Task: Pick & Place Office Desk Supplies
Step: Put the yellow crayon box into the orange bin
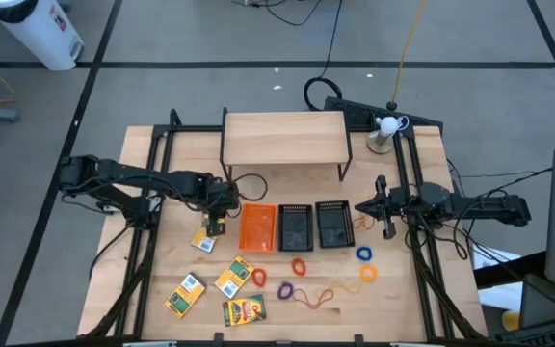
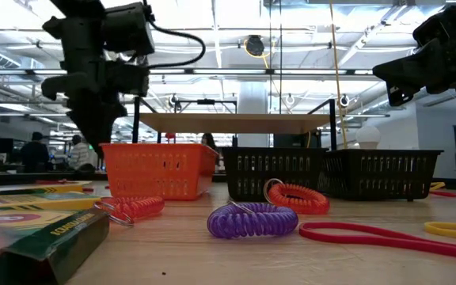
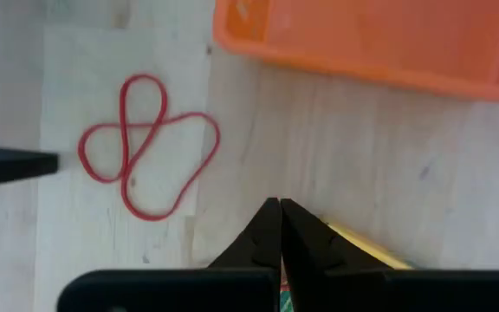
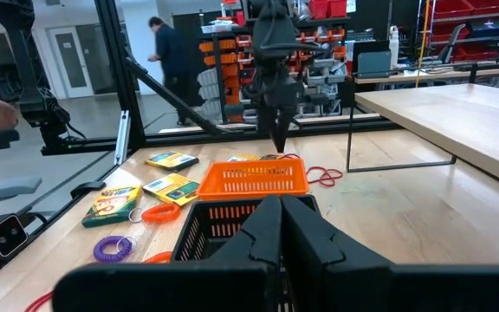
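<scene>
Your left gripper [image 1: 214,224] is hanging just beside the orange tray [image 1: 257,226], fingers pinched together, empty, above a crayon box [image 1: 206,238] (mostly hidden under them; in the left wrist view only a yellow edge is showing). The arm is reaching in from the table's left edge, wrist bent down. Beside the tray a red rubber band [image 3: 145,144] is lying looped. Your right gripper [image 1: 385,220] is waiting, clenched and empty, by the black mesh trays [image 1: 313,225], pointing along the table toward them

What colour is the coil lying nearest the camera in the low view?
Purple. The coil shows best in the low view, in front of the black trays.
</scene>
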{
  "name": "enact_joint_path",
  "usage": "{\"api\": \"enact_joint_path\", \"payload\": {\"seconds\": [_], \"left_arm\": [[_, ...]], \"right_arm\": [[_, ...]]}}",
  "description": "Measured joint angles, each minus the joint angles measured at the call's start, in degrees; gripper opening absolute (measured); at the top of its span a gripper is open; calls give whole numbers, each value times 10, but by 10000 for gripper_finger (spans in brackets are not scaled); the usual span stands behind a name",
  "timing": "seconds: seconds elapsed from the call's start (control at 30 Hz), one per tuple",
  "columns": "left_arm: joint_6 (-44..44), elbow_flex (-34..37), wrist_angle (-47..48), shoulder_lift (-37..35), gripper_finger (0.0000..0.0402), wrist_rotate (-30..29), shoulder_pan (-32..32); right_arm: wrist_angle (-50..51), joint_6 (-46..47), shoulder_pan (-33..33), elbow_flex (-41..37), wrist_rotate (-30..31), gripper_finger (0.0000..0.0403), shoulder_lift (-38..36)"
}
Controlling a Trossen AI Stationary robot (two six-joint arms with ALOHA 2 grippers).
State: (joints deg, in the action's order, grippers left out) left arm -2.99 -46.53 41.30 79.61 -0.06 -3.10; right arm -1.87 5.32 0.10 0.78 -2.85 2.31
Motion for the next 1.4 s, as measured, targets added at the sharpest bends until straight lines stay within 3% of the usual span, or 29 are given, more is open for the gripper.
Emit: {"api": "enact_joint_path", "payload": {"seconds": [0.27, 0.8, 1.4], "left_arm": [[12, -8, 55, 0, 39, 51, -7], [33, -7, 54, 0, 182, 68, -62], [42, 13, 48, 0, 189, 91, -62]], "right_arm": [[0, 0, 0, 0, 0, 0, 0], [0, 0, 0, 0, -2, 13, 0], [0, 0, 0, 0, -2, 13, 0]]}}
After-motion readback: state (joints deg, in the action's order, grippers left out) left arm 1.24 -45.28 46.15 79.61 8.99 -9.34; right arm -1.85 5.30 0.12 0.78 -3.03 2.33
